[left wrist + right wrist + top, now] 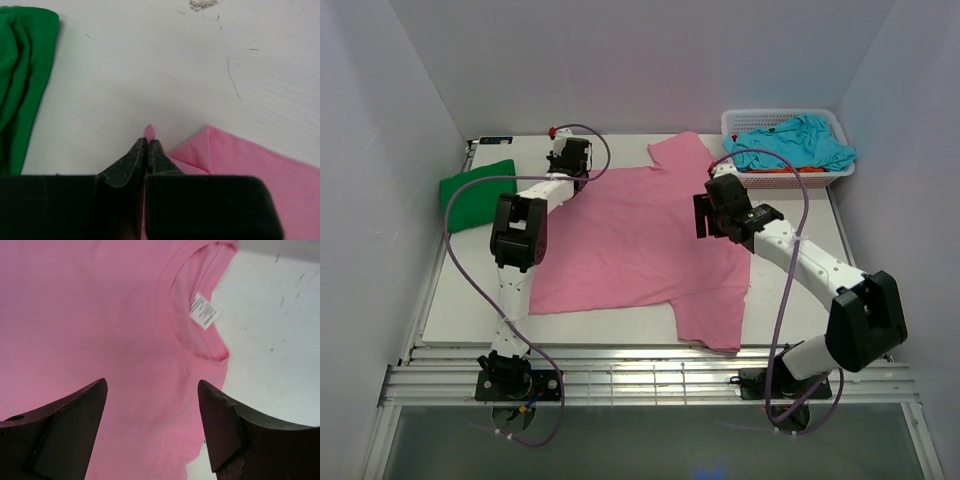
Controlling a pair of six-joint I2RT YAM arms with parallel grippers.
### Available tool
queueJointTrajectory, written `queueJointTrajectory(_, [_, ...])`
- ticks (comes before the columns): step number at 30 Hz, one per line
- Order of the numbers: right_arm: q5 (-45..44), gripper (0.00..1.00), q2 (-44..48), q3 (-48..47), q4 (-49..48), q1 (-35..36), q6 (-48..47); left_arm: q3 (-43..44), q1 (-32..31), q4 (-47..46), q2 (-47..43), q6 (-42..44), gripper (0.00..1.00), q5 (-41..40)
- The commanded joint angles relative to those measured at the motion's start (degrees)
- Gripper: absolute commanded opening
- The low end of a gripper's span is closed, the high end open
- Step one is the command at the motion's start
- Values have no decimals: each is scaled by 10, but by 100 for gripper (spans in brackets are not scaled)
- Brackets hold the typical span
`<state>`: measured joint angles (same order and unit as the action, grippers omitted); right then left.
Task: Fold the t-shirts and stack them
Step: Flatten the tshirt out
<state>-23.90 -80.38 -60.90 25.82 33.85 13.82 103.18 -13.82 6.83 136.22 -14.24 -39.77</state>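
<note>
A large pink t-shirt [640, 235] lies spread flat in the middle of the table. At its far left corner, my left gripper [567, 165] is shut on the cloth. In the left wrist view a small pink tip pokes out between the closed jaws of the left gripper [147, 142], and the pink t-shirt [250, 160] runs off to the right. My right gripper [705, 215] hovers open over the shirt's right side. In its own view the right gripper [152, 384] has wide jaws just below the pink t-shirt's collar and white label [204, 310]. A folded green t-shirt [478, 193] [22, 75] lies at the far left.
A white mesh basket [740, 120] stands at the back right with a turquoise t-shirt [800, 140] heaped in it and an orange one [790, 170] showing beneath. White walls close in three sides. The pink shirt's near sleeve reaches the table's front edge [620, 345].
</note>
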Motion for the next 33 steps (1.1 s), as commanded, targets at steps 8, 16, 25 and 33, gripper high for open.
queueJointTrajectory(8, [113, 79, -280, -256, -104, -142, -79, 7, 13, -5, -85, 2, 13, -49])
queueJointTrajectory(16, [206, 76, -486, -500, -74, -172, -111, 5, 30, 0, -106, -2, 13, -62])
queueJointTrajectory(25, [197, 76, -610, -678, -90, -191, -117, 11, 43, 6, -106, -3, 13, -44])
queueJointTrajectory(33, [200, 78, -653, -712, -165, -208, -96, 5, 45, 9, -108, -9, 13, -30])
